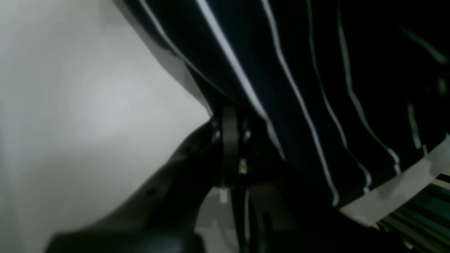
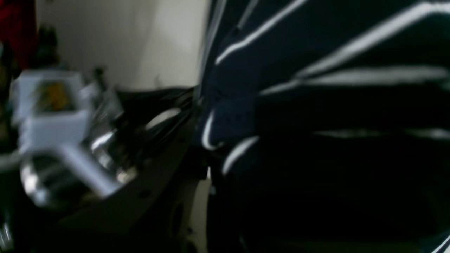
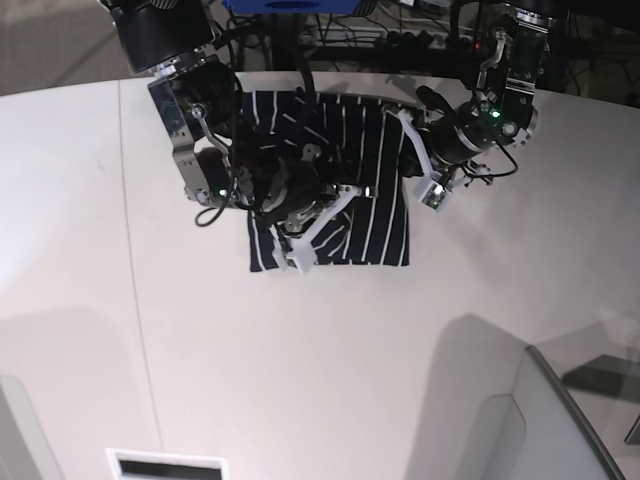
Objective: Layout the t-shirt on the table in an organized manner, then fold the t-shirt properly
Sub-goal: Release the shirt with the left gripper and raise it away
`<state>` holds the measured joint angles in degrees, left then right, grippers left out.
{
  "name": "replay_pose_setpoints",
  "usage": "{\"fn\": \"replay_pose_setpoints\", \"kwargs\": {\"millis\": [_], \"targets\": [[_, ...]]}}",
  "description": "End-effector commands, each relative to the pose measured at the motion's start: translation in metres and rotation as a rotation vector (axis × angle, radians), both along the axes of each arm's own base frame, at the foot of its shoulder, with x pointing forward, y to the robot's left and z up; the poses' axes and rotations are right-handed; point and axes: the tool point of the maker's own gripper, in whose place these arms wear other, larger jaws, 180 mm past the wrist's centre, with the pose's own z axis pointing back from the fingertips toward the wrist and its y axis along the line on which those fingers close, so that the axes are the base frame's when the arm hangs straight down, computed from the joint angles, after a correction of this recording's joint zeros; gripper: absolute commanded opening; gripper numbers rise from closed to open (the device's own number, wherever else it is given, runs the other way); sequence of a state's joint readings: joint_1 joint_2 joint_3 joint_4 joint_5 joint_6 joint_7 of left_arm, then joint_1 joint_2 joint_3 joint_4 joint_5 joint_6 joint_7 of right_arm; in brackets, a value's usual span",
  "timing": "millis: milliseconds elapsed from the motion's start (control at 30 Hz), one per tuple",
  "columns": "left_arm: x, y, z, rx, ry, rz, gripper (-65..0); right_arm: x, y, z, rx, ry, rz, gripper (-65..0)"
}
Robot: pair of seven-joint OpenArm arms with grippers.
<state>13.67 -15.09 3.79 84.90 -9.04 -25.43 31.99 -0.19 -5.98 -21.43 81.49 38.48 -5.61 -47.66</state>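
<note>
The left gripper is clenched on an edge of the t-shirt, its dark jaws pressed together with the striped cloth rising straight out of them and draping off to one side. The right gripper is likewise clenched, a bunched fold of the same navy fabric caught at its tip; that wrist view is blurred, so exactly which hem or seam it holds cannot be told. In the base view the right gripper sits over the left part of the t-shirt, and the left gripper sits at the garment's upper right edge, near the far side of the table. Holding two separate points of the cloth looks like a way to keep the fabric taut between the arms so a section can be carried over in one flat sheet rather than crumpling; that is a reading of the pose, not something seen. The shirt lies on the far half of the white tabletop as a compact, roughly rectangular shape, so it appears to be already partly folded. Its thin white stripes run from the far edge toward the near edge, and the bundle's long axis follows them, slightly taller than wide, with the lower hem lying straight and square to the stripes.
</note>
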Motion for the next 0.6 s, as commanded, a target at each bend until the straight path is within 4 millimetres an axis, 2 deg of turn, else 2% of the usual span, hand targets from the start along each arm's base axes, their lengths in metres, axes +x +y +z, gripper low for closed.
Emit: {"fn": "replay_pose_setpoints", "kwargs": {"millis": [0, 100, 167, 333, 467, 567], "targets": [[0.009, 0.001, 0.009, -0.012, -0.038, 0.004, -65.0, 0.012, 0.007, 0.014, 0.033, -0.043, -0.016, -64.4], [0.009, 0.001, 0.010, -0.012, -0.040, 0.004, -65.0, 0.012, 0.007, 0.014, 0.033, -0.042, -0.018, -64.4], [0.014, 0.007, 0.017, -0.010, -0.064, 0.024, -65.0, 0.012, 0.007, 0.014, 0.033, -0.042, -0.018, -64.4], [0.029, 0.048, 0.050, 0.020, -0.165, 0.143, -65.0, 0.012, 0.007, 0.014, 0.033, -0.042, -0.018, -64.4], [0.021, 0.078, 0.064, 0.069, -0.196, 0.198, -65.0, 0.012, 0.007, 0.014, 0.033, -0.042, -0.018, -64.2], [-0.003, 0.113, 0.059, 0.176, -0.114, 0.236, -65.0, 0.012, 0.007, 0.015, 0.032, -0.040, -0.012, -62.9]]}}
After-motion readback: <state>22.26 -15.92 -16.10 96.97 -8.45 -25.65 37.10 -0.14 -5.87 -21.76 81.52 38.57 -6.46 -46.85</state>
